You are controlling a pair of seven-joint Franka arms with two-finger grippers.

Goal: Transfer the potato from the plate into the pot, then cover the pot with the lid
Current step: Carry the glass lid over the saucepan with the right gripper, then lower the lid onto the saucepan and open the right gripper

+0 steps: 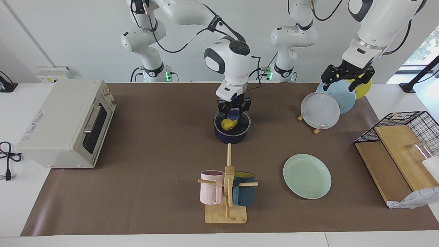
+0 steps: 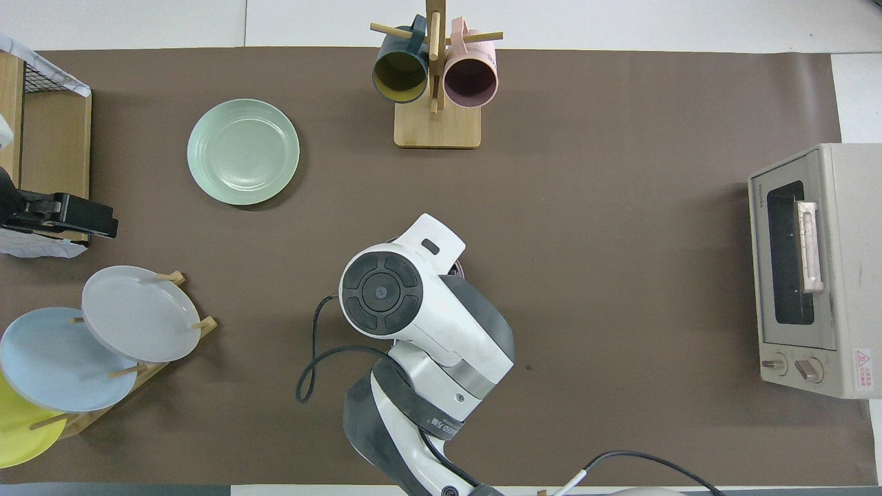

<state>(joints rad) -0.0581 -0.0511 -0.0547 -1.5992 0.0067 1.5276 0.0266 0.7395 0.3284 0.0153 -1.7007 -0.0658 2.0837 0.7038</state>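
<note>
the right gripper (image 1: 234, 110) hangs over the pot (image 1: 232, 134), fingertips pinched on the blue knob of the lid (image 1: 232, 120), which sits at the pot's rim; whether it is fully seated cannot be told. the potato (image 1: 228, 123) lies inside the pot, seen through the glass. the pot stands mid-table, toward the edge nearest the robots; in the overhead view the arm hides it. the plate (image 1: 307, 175) lies bare, toward the left arm's end and the table's opposite long edge. the left gripper (image 1: 346, 77) waits with jaws spread over the rack of upright plates (image 1: 320, 110). the lid is judged rigid, fragile and fairly heavy for its size, with a slippery rim; the knob is the sound place to hold, and release should follow only once the rim rests evenly.
</note>
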